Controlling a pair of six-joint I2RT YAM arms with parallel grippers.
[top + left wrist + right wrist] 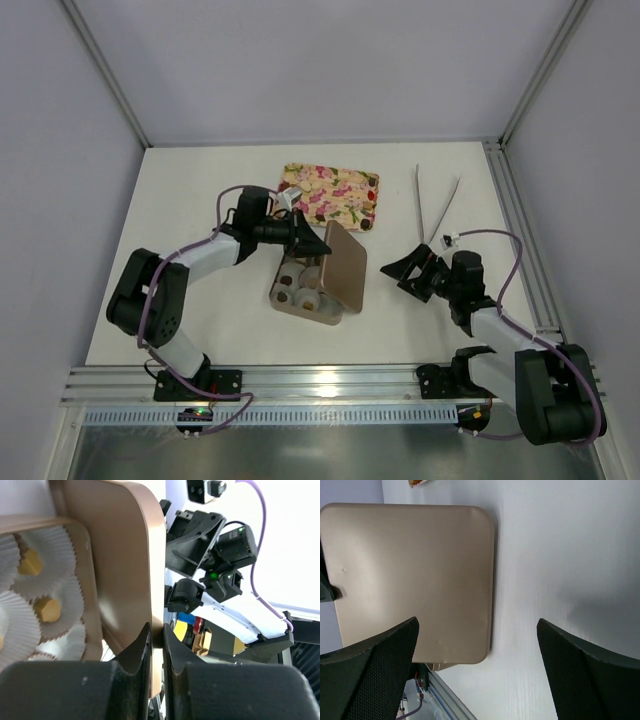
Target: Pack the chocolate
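A tan box (285,305) holds white paper cups (15,625) with golden-tan chocolate pieces (47,609) in them; they also show in the top view (308,298). Its tan lid (345,265) stands tilted up over the box's right side. My left gripper (318,240) is shut on the lid's edge; in the left wrist view (156,630) the jaws pinch the thin rim of the lid (125,555). One dark chocolate piece (367,225) lies at the floral tray's right corner. My right gripper (405,272) is open and empty, right of the lid, facing its outer face (415,575).
The pink-and-cream floral tray (330,195) lies behind the box. White tongs (438,205) lie at the back right. An aluminium rail (330,380) runs along the near table edge. Grey walls close in the left, back and right.
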